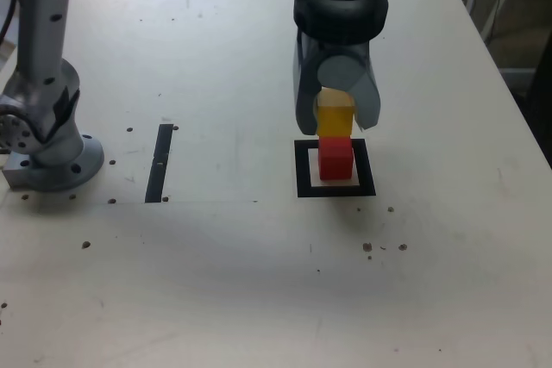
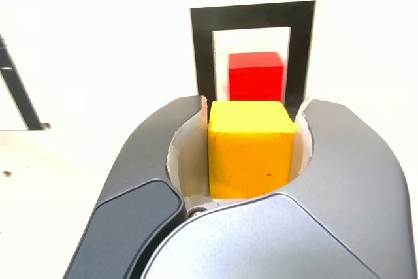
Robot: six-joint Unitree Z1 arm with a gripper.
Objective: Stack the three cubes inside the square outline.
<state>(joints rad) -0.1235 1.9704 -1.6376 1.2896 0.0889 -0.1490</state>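
The yellow cube [image 1: 335,118] is clamped between the two jaws of the tool [image 1: 336,120], held right above the red cube [image 1: 335,159]; from the exterior view it looks like it's still a little above the red one's top, not touching it. The wrist view shows the yellow cube [image 2: 251,148] snug against both jaw pads with the red cube [image 2: 256,76] just past it. Red cube sits on the pale inside of the square outline [image 1: 302,170], roughly centred, not on the black frame.

Around it: a thin black strip [image 1: 159,162] lies on the desk [image 1: 259,282] well off toward the exterior view's left, and further left is the arm's round grey base [image 1: 52,161] bolted down. Little dark specks or holes are dotted over the desk top, a few near the frame's front right corner. Nothing sits between the tool and the frame. I only see two cubes in either view
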